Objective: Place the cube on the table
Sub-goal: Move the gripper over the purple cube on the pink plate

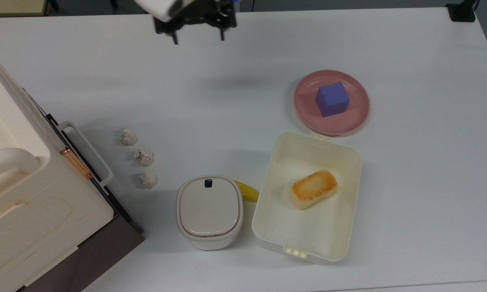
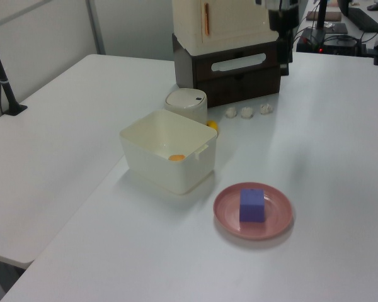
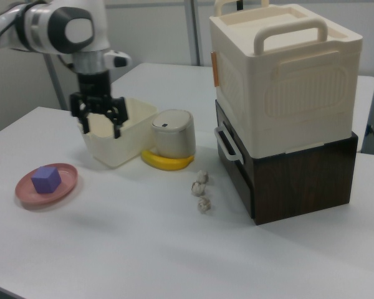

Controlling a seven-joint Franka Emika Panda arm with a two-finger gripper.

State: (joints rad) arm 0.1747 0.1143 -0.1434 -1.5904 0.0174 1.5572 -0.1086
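White table (image 1: pixel 410 194) spans the frame. Pink plate (image 1: pixel 357 117) right of centre in the top view, cube (image 1: pixel 332 99) sitting on it. Gripper (image 1: pixel 197 38) at the top edge, left of centre, fingers spread wide and empty, well apart from the cube.
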